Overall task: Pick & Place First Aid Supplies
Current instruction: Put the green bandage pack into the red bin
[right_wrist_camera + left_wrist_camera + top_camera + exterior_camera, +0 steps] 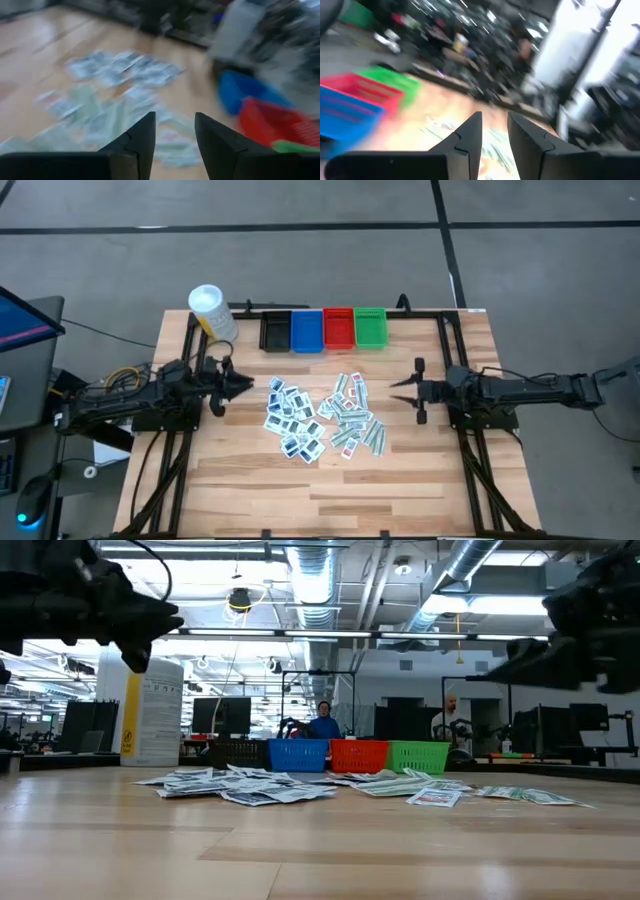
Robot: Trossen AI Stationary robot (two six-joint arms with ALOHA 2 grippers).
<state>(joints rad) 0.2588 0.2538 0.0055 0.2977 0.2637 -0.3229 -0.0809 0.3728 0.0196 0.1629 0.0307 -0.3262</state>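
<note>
The first aid supplies lie flat in a loose heap in the middle of the wooden table. White packets with blue marks (292, 420) make up its left part, and pale green-grey strips with red (355, 420) its right part. The heap also shows in the low view (260, 787) and in the right wrist view (115, 90). My left gripper (248, 385) (494, 116) hovers left of the heap, pointing toward it, open and with nothing between its fingers. My right gripper (393, 386) (175, 116) hovers right of the heap, also open and with nothing between its fingers.
A row of small bins stands at the table's far edge: black (275, 330), blue (307, 330), red (338, 328), green (370, 327). A white container with a yellow stripe (212, 312) stands at the far left. Bare wood (320, 490) lies between the heap and the near edge. People sit in the room behind.
</note>
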